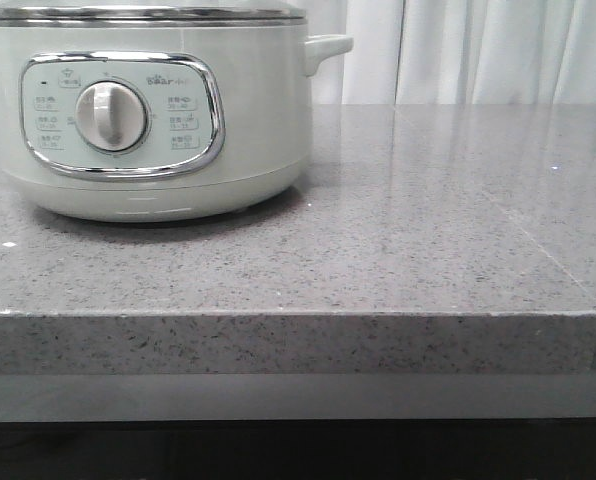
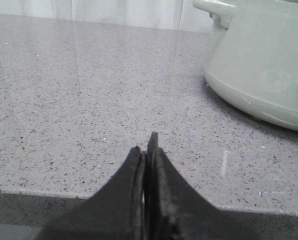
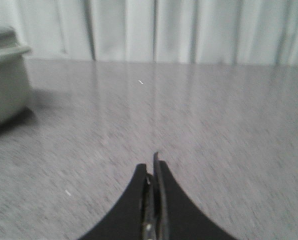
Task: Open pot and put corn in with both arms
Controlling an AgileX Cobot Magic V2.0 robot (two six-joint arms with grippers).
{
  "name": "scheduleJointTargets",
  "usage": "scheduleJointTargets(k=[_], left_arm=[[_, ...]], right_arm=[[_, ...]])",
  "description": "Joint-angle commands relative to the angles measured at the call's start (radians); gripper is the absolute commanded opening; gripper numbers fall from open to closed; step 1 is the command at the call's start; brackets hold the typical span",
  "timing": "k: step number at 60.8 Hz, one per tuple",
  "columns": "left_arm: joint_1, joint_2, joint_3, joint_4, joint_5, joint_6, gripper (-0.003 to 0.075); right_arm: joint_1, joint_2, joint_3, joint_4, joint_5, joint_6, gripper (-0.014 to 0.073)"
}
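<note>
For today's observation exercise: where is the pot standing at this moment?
In the front view the pot stands at the far left of the grey speckled counter, lid on, control knob facing the camera, with white curtains behind.

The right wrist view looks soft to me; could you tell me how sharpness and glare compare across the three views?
Right wrist view: blurred, worktop grain smeared, pot edge soft. Left wrist view: sharp, speckles crisp, pale reflection streaks beyond the closed left gripper. Front view: sharp, glare on the right, dark shadow under the pot.
</note>
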Motion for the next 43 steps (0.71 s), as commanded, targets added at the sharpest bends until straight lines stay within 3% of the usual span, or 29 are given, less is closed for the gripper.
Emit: scheduleJointTargets(k=[1, 12, 43], left_arm=[[0.001, -0.022, -0.001, -0.009, -0.090, -0.009, -0.0018], [0.001, -0.022, -0.001, -0.009, -0.090, -0.009, -0.0018], [0.001, -0.022, -0.001, -0.009, -0.092, -0.009, -0.0018]], right_arm=[[-0.047, -0.032, 0.026, -0.015, -0.066, 0.009, -0.0069], [-0.089, -0.123, 0.041, -0.015, 0.028, 0.009, -0.0069], [-0.090, -0.118, 0.041, -0.015, 0.031, 0.009, -0.0069]])
